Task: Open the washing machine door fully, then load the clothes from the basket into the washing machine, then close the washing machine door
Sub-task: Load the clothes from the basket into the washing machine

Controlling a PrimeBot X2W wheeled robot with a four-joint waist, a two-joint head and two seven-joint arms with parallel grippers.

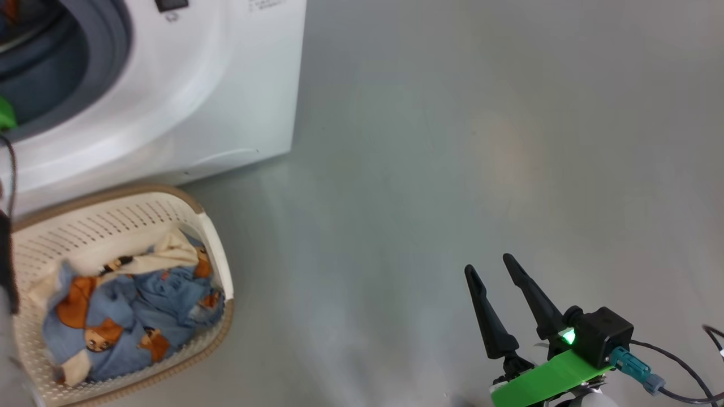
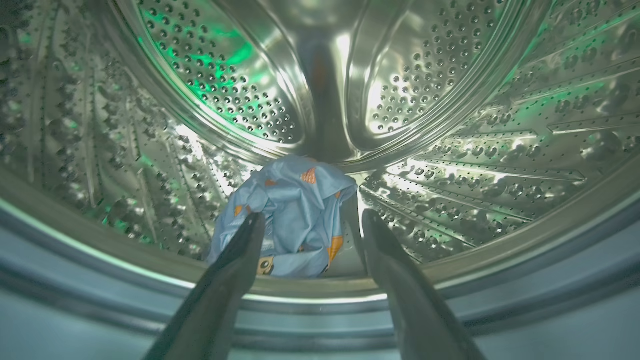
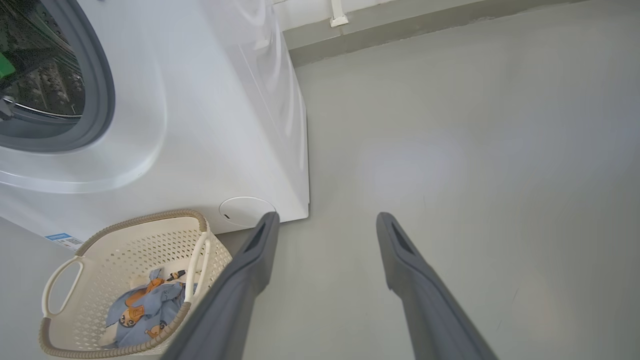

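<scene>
My left gripper (image 2: 314,217) was reaching into the steel drum (image 2: 450,165) of the washing machine (image 1: 226,85), its fingers spread wide and pinching nothing. A light-blue bear-print piece (image 2: 295,210) lay heaped on the drum's bottom just past the tips, close behind the front lip. I could not tell whether the left finger was brushing the fabric.

I judged the step in hand to be clearing that arm out and going for the next load. To do it well, I would draw straight back along the fingers' own line, keeping them wide so no fold got snagged and dragged over the grey rubber ring (image 3: 102,100). A piece sitting that near the lip could slide out, so a nudge deeper seemed worth it first.

The basket (image 1: 218,249) stood on the floor (image 1: 452,141) just in front of the machine, with more clothes (image 1: 130,305), blue bear print and some cream cloth, bunched in its near half. I would come down over the middle of that heap. My right gripper (image 1: 488,263) hung open over bare floor, well apart from everything.
</scene>
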